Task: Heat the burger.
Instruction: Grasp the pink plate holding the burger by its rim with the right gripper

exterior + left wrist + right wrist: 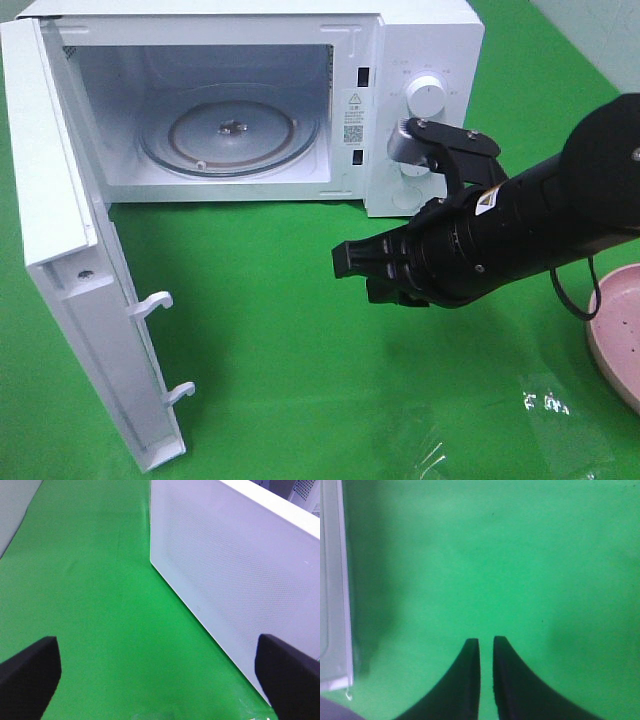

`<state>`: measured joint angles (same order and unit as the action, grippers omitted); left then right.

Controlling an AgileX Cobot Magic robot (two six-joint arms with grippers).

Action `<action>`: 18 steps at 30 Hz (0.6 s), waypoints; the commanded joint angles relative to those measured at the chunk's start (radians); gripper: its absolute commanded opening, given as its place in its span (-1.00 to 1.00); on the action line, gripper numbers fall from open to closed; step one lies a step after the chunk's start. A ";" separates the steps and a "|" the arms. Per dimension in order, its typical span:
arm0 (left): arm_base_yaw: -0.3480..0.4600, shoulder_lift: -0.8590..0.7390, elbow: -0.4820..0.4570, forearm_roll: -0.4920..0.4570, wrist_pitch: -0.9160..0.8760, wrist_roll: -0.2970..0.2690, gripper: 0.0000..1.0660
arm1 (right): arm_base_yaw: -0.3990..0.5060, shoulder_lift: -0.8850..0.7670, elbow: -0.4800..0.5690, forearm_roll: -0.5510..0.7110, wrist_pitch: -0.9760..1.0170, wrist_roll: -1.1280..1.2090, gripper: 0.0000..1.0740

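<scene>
- Microwave [425, 60]: its door [60, 250] stands swung wide to the left side of the high view. The chamber is exposed, and the glass turntable [230, 130] inside is bare.
- The burger: it appears in none of the three views. It is not in the chamber and not on the visible green cloth [270, 350]. The pink plate [622, 335] is cut off at the right edge of the high view, and the part that shows carries nothing.
- Right gripper [486, 645]: it hangs over the cloth in front of the oven and points toward the door. Its fingers are almost pressed together, with only a thin slit between them, and they pinch nothing.
- Left gripper [157, 670]: its fingers are spread wide and hold nothing. It hovers over the cloth just beside the perforated white face of the door.
- Step in hand, as a judgement: the oven is ready for loading and the burger has not yet been fetched.
- Next move, as a judgement:
  - An arm must travel out to wherever the burger lies, probably on the plate's side.
  - The fingers must part far enough to span the bun and close gently so the layers do not slip.
  - The burger must be carried level through the opening onto the turntable, clear of the door edge.
  - The door must then be shut and the knob [428, 95] turned.
</scene>
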<state>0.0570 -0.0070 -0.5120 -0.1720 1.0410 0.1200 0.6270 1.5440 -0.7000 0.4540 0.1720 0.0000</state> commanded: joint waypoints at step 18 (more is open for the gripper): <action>0.001 -0.017 0.003 -0.007 -0.005 0.000 0.84 | -0.043 -0.042 -0.156 -0.494 0.725 0.116 -0.39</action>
<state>0.0570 -0.0070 -0.5120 -0.1720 1.0410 0.1200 0.6030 1.5200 -0.8520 -0.0210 0.8650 0.1090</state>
